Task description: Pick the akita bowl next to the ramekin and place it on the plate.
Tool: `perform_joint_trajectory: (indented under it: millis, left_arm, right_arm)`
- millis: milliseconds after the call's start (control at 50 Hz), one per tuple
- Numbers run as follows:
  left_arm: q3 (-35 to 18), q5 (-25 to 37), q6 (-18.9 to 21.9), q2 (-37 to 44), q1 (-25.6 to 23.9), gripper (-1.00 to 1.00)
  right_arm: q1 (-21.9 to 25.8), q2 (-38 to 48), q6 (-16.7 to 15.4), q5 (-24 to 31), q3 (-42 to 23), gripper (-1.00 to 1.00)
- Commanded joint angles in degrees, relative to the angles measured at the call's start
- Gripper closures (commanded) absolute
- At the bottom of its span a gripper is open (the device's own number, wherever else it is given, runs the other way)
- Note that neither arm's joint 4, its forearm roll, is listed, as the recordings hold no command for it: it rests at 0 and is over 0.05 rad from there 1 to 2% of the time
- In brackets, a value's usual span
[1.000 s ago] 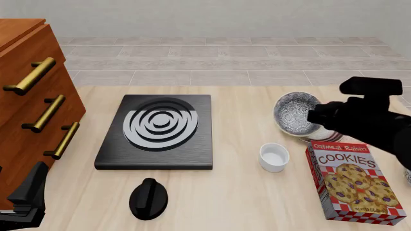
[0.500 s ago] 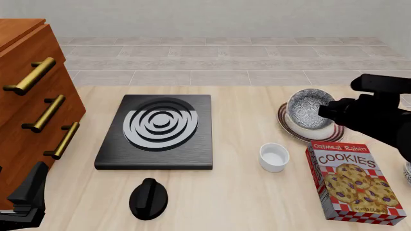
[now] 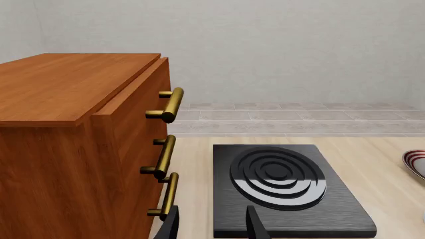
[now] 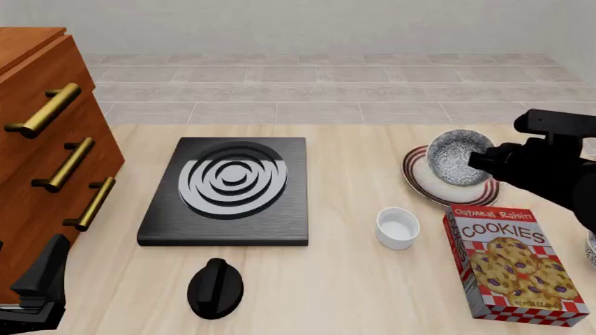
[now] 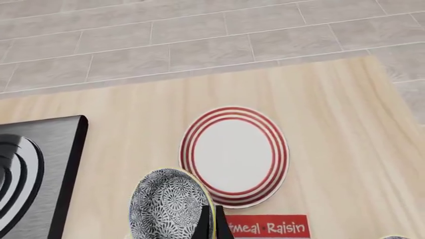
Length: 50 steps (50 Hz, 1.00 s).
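Right pincer (image 5: 211, 224) pinches the tilted akita bowl (image 4: 458, 158) above the plate (image 5: 235, 155); released now, it could topple off.

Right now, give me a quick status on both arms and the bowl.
Right gripper shut on akita bowl, held tilted above the plate. Left gripper open, idle by the drawers. Plate bare.

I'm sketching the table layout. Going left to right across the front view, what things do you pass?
Wooden drawer cabinet → black knob → stove burner plate → ramekin → cookie box. The akita bowl and the plate overlap, so I leave them out.
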Motion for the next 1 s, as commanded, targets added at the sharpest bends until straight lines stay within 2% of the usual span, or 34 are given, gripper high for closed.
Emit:
perform_joint_trajectory:
  millis: [20,1000]
  left_arm:
    - [0.00,0.00,0.00,0.00,0.00,-1.00]
    - [0.00,0.00,-0.01,0.00,0.01,-1.00]
  right_arm:
    - [-1.36,1.44,-0.35,-1.61,-0.13,1.00]
    - [-4.98,11.87,-2.58,-9.24,-1.34,1.00]
